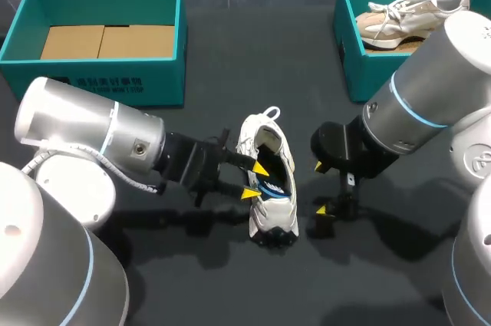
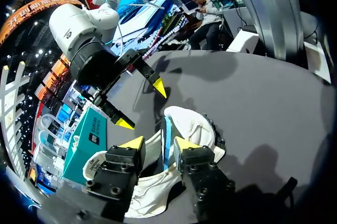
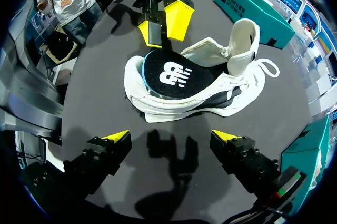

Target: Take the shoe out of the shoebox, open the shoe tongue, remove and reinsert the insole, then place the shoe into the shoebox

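The right wrist view shows the dark insole (image 3: 171,74) lying in the shoe's mouth. From the head view, the white shoe (image 1: 272,218) sits mid-table between my claws. My right gripper (image 3: 171,138) gapes open just right of the shoe. My left gripper (image 1: 255,180) straddles the insole's edge, but I cannot tell if it is clamped.

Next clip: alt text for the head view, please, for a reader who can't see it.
A white shoe sits mid-table, the left hand at its opening, where a dark insole shows, and the right hand open beside it. Behind, a left shoebox shows its cardboard floor and a right shoebox holds a beige shoe.
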You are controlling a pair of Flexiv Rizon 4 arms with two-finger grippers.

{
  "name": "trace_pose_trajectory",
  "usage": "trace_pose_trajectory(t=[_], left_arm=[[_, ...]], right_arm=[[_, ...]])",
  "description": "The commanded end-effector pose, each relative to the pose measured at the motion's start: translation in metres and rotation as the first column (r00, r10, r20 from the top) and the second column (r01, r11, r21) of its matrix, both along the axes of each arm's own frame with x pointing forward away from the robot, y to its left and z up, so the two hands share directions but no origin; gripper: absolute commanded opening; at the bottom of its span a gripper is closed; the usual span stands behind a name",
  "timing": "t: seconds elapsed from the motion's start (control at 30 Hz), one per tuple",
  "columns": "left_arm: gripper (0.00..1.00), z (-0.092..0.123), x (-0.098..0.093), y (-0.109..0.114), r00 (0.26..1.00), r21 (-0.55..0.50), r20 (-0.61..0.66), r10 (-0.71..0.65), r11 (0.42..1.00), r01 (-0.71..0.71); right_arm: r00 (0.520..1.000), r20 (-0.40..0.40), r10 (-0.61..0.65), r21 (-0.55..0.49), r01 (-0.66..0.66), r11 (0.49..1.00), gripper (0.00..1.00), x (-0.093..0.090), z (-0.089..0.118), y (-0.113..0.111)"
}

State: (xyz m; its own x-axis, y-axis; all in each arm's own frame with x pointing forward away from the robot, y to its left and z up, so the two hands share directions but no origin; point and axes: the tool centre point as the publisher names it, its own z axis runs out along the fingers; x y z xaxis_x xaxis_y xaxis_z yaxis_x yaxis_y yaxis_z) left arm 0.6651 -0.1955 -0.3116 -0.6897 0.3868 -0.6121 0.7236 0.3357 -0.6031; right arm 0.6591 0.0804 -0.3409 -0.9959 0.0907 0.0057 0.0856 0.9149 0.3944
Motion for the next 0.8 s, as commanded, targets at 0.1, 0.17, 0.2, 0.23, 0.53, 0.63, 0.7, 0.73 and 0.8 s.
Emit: trace_pose_trajectory(t=[0.1, 0.17, 0.2, 0.23, 0.53, 0.63, 0.7, 0.73, 0.8], left_arm=[[0.35, 0.013, 0.0, 0.026, 1.0, 0.054, -0.011, -0.023, 0.998, 0.023], [0.35, 0.016, 0.002, 0.032, 1.0, 0.063, -0.014, -0.028, 0.998, 0.029], [0.35, 0.018, 0.003, 0.036, 0.999, 0.065, -0.018, -0.031, 0.997, 0.032], [0.35, 0.019, 0.004, 0.039, 0.999, 0.07, -0.02, -0.035, 0.997, 0.036], [0.34, 0.04, 0.014, 0.068, 0.996, 0.081, -0.054, -0.07, 0.994, 0.074], [0.35, 0.043, 0.014, 0.076, 0.994, 0.09, -0.066, -0.09, 0.991, 0.095], [0.34, 0.043, 0.015, 0.079, 0.992, 0.104, -0.071, -0.105, 0.988, 0.112], [0.34, 0.042, 0.016, 0.08, 0.991, 0.112, -0.07, -0.113, 0.986, 0.12], [0.33, 0.043, 0.017, 0.083, 0.989, 0.125, -0.074, -0.127, 0.983, 0.136]], right_arm=[[1.0, 0.002, 0.002, 0.027, -0.002, 1.0, 1.0, -0.011, 0.016, -0.037], [1.0, -0.007, -0.014, 0.029, 0.014, 0.999, 1.0, -0.01, 0.015, -0.04], [1.0, -0.007, -0.014, 0.029, 0.014, 0.999, 1.0, -0.01, 0.015, -0.04], [1.0, -0.007, -0.014, 0.029, 0.014, 0.999, 1.0, -0.01, 0.015, -0.04], [1.0, -0.007, -0.014, 0.029, 0.014, 0.999, 1.0, -0.01, 0.015, -0.04], [1.0, -0.007, -0.014, 0.029, 0.014, 0.999, 1.0, -0.01, 0.015, -0.04], [1.0, -0.007, -0.014, 0.029, 0.014, 0.999, 1.0, -0.01, 0.015, -0.04], [1.0, -0.011, -0.024, 0.026, 0.024, 0.999, 1.0, -0.011, 0.014, -0.043], [0.999, -0.01, -0.042, 0.021, 0.042, 0.999, 1.0, -0.015, 0.016, -0.051]])
